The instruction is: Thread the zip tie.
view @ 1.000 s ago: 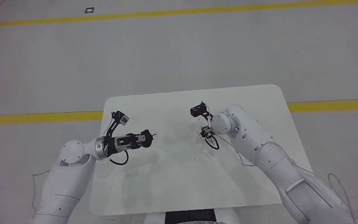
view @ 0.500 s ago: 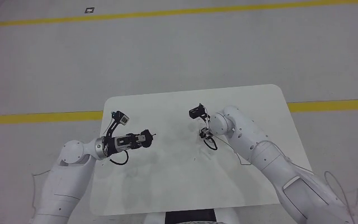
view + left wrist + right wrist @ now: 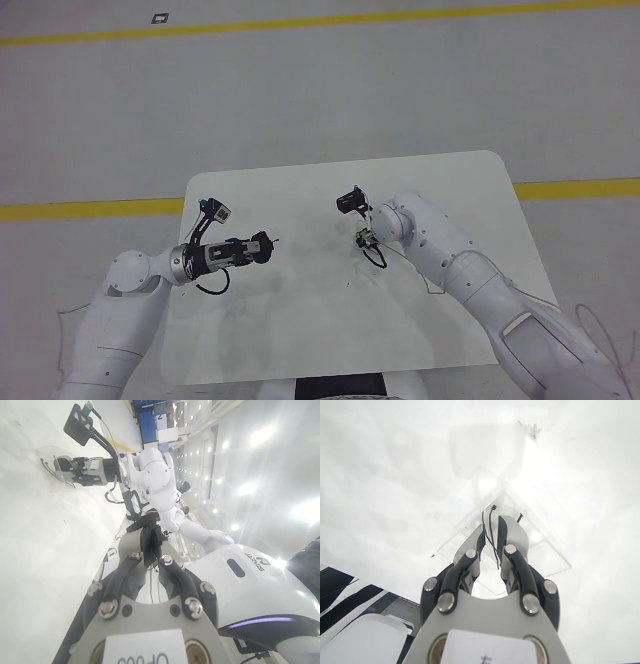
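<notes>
- Zip tie (image 3: 493, 507) lay on a clear plate (image 3: 545, 550) on the tabletop (image 3: 300, 330), right of centre. No loop was formed, so threading looked not yet begun.
- Left tool (image 3: 150, 528) hung above the tabletop's left part, clenched on a thin black piece (image 3: 140, 525); couldn't tell if that was another tie.
- Right tool (image 3: 492, 522) hung low over the plate, slightly open, jaws either side of the tie's strap without gripping it.
- Remaining, my read: grasp, lift, feed tail through head.
</notes>
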Controlling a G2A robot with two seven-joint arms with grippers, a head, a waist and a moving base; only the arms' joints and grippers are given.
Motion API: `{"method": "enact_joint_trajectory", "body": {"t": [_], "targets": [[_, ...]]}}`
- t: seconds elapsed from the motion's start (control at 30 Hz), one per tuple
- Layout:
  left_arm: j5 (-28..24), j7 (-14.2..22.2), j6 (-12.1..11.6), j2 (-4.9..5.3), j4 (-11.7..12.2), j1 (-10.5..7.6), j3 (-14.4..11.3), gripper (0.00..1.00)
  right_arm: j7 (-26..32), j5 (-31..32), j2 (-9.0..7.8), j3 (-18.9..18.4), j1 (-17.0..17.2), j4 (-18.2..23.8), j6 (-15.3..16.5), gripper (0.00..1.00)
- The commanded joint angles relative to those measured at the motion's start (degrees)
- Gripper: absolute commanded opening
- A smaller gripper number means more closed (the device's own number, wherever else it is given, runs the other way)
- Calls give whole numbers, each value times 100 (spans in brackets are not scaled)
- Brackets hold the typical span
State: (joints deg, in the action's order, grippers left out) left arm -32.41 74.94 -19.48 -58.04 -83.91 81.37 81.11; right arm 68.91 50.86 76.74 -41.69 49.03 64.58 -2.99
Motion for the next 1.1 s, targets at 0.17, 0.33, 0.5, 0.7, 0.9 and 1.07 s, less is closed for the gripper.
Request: {"method": "enact_joint_trajectory", "body": {"t": [0.17,0.33,0.5,0.7,0.9,1.07], "targets": [[0,0,0,0,0,0,0,0,-18,122,53,79,-45,-110,-30,11],[0,0,0,0,0,0,0,0,-33,119,103,123,-79,-261,-20,12],[0,0,0,0,0,0,0,0,-46,110,144,144,-112,-361,-8,9],[0,0,0,0,0,0,0,0,-48,120,195,167,-171,-488,-6,0],[0,0,0,0,0,0,0,0,91,129,173,44,-189,-317,11,0],[0,0,0,0,0,0,0,0,246,133,87,-180,-103,36,83,0]]}}
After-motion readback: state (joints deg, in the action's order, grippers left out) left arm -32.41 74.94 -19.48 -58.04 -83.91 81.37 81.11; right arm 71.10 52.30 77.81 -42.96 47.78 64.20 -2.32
